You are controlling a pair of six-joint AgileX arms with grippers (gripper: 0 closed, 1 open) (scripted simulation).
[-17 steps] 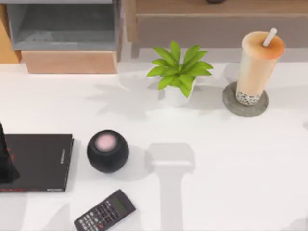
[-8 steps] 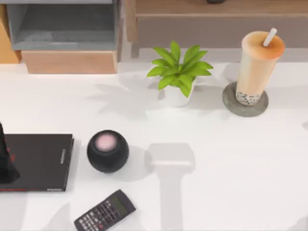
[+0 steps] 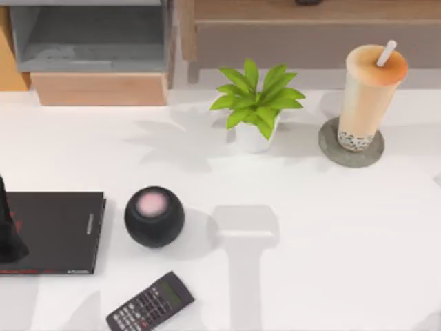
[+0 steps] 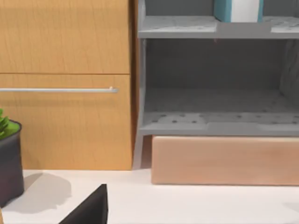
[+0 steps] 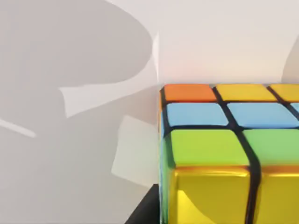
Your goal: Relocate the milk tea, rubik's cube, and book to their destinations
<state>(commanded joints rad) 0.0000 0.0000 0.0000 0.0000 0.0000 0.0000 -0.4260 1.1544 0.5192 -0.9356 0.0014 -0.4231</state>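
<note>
The milk tea (image 3: 370, 93), a tall clear cup with dark pearls and a white straw, stands upright on a round grey coaster (image 3: 351, 146) at the back right. The rubik's cube (image 5: 219, 154) sits very close in the right wrist view, on the white table; a dark wedge (image 5: 145, 211) shows beside its lower edge. The book (image 4: 224, 9), teal with white page edges, stands on the upper level of the grey shelf (image 4: 205, 122) in the left wrist view. My left arm (image 3: 6, 231) is a dark shape at the table's left edge, over a thin black book (image 3: 58, 231).
A potted green plant (image 3: 255, 103) stands at the back middle. A black round speaker (image 3: 154, 216) and a calculator (image 3: 150, 302) lie front left. A wooden block (image 3: 100, 88) sits under the grey shelf, and a wood cabinet (image 4: 65, 84) stands beside it.
The faint shadow at the table's front right corner has slid a little toward the right edge. Nothing else has moved.
</note>
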